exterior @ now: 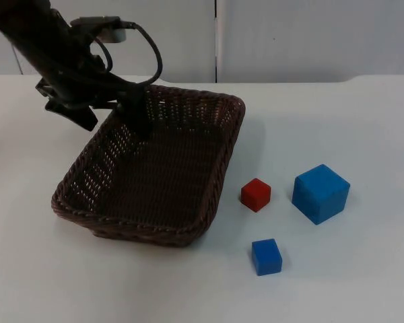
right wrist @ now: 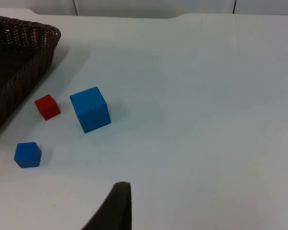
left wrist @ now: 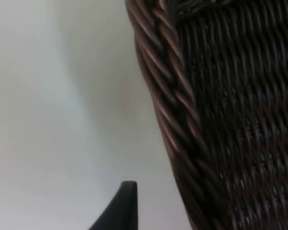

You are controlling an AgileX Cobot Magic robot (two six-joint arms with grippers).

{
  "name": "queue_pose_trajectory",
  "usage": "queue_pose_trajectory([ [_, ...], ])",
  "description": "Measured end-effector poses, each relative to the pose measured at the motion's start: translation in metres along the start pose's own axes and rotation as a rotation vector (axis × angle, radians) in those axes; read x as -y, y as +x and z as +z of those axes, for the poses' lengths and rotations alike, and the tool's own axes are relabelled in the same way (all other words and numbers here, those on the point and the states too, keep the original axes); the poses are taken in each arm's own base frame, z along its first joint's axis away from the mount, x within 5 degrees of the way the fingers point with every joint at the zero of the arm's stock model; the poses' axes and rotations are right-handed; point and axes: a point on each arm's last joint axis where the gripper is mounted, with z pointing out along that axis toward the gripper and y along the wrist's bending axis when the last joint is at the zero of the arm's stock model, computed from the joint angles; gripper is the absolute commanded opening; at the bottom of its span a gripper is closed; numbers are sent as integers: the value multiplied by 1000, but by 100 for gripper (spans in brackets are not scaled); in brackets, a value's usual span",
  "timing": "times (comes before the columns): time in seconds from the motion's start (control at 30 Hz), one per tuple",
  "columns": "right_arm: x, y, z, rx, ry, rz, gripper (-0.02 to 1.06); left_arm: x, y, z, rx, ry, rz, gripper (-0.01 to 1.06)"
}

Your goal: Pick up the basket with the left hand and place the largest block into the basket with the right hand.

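A brown wicker basket [exterior: 141, 233] rests on the white table at the left. My left gripper [exterior: 113, 116] straddles its far-left rim, open, with one finger inside the basket and the other outside. The left wrist view has the braided rim [left wrist: 173, 110] close up, with a gap between it and the outer fingertip [left wrist: 126, 203]. The largest block, a big blue cube [exterior: 320, 193] [right wrist: 90, 109], sits on the table right of the basket. My right gripper [right wrist: 117, 208] waits well back from the blocks, over bare table.
A small red cube [exterior: 256, 194] [right wrist: 47, 106] lies between the basket and the big blue cube. A small blue cube [exterior: 266, 256] [right wrist: 28, 154] lies nearer the front edge. The grey partition wall [exterior: 289, 40] closes the far side.
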Motion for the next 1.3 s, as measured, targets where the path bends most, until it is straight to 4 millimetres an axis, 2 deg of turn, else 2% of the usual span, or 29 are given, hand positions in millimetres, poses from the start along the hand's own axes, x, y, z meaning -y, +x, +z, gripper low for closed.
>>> queue_pose_trajectory([
  [0.4,1,0,0,0,14,-9,105,-8,13,33,-73,20,-31,105],
  [0.63,1,0,0,0,16,-10,105,-9,15,37,-80,21,-35,104],
  [0.73,2,0,0,0,18,-11,105,-9,15,37,-80,21,-35,95],
  [0.77,2,0,0,0,18,-11,105,-9,15,37,-80,21,-37,95],
  [0.93,2,0,0,0,18,-11,105,-9,15,37,-82,22,-42,54],
  [0.97,2,0,0,0,18,-11,105,-9,15,37,-82,22,-44,54],
  [1.03,2,0,0,0,18,-11,105,-9,15,37,-83,20,-51,31],
  [1.07,2,0,0,0,18,-11,105,-9,15,37,-83,19,-54,26],
  [1.1,2,0,0,0,18,-11,105,-9,15,37,-83,19,-54,13],
  [1.13,2,0,0,0,18,-11,105,-9,15,37,-84,18,-56,13],
  [1.2,2,0,0,0,19,-12,105,-8,14,37,-77,27,-98,-1],
  [1.3,2,0,0,0,19,-12,105,-7,15,37,-86,33,-102,0],
])
